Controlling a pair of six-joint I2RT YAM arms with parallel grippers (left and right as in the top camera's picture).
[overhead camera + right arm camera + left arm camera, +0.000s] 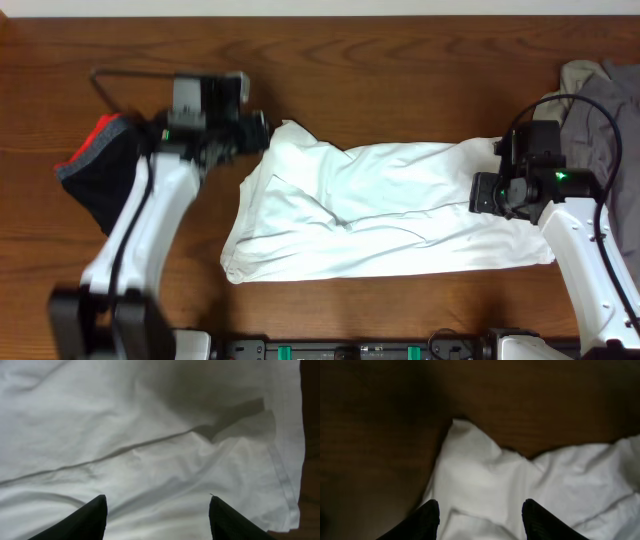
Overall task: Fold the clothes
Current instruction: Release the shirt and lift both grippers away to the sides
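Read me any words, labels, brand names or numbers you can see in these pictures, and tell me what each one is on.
No text can be read anywhere.
The white T-shirt shows only plain fabric in all three views, with no print or label in sight.
The dark garment with a red edge and the grey garment show no lettering from overhead.
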